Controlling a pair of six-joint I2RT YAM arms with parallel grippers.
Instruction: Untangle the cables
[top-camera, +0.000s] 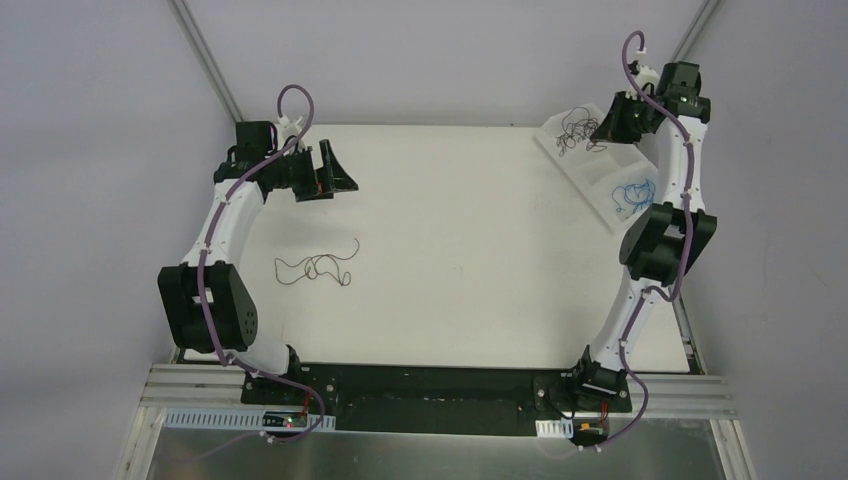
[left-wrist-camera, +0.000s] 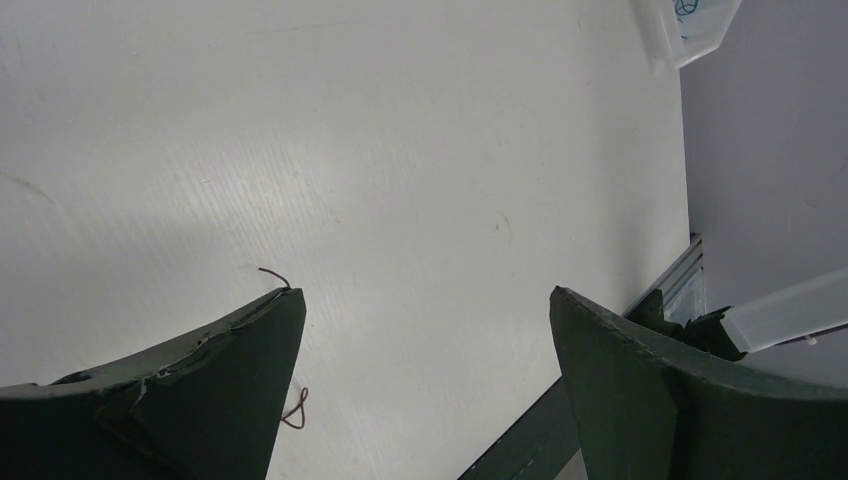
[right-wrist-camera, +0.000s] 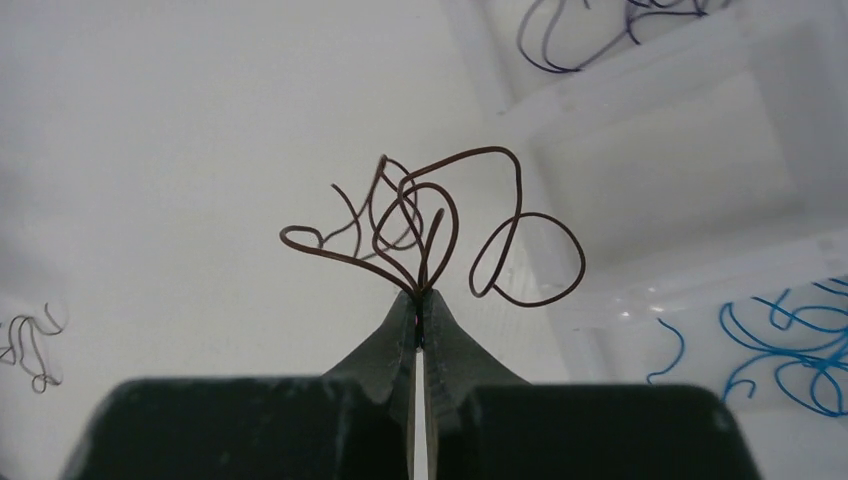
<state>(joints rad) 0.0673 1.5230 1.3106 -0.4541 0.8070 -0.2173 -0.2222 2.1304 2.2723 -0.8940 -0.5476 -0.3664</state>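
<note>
Top external: brown cable (top-camera: 318, 268) on left part of table (top-camera: 470, 260)

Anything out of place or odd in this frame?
Nothing looks damaged or spilled. One loose brown wire lies alone on the left part of the table, far from the tray, which sits at an angle in the far right corner. The right claw is shut on a brown tangle.
</note>
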